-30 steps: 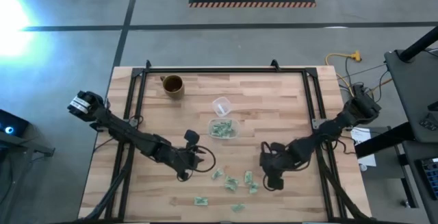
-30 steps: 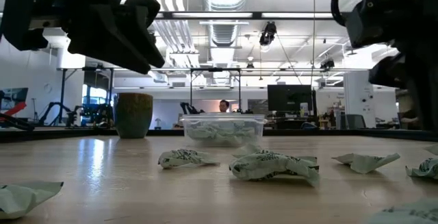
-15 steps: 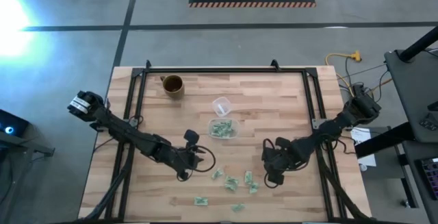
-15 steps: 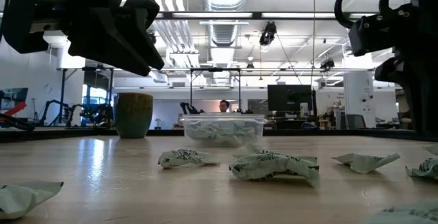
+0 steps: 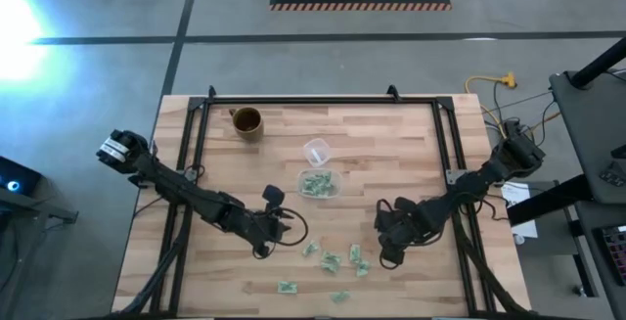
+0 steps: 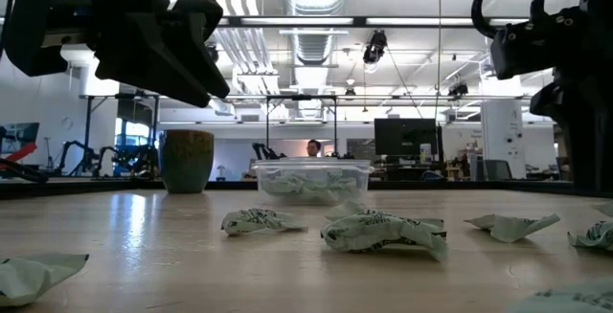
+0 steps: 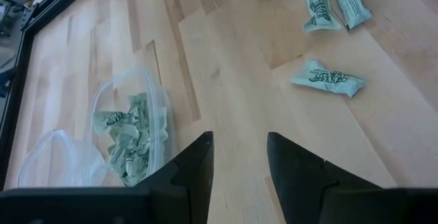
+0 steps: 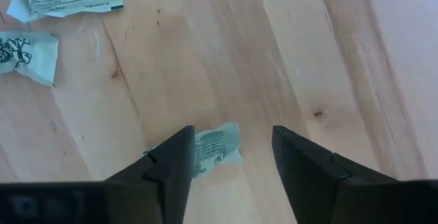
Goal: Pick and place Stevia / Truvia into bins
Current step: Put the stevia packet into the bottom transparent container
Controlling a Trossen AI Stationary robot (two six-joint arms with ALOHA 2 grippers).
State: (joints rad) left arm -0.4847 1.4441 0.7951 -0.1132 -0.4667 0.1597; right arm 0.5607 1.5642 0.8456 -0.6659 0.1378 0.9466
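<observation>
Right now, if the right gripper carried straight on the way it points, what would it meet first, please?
Most likely the packet lying between the right gripper's open fingers on the table; it appears just ahead of the tips, though depth is hard to judge.

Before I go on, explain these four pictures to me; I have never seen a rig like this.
Two dark robot arms work at a wooden table. One camera looks straight down, one sits at table height, and one rides on each wrist. The left gripper is open and empty, beside a clear container that already holds green packets. The right gripper is open over one loose packet and holds nothing. More packets lie scattered on the wood between the arms. A brown mug and a small clear cup stand farther back.
</observation>
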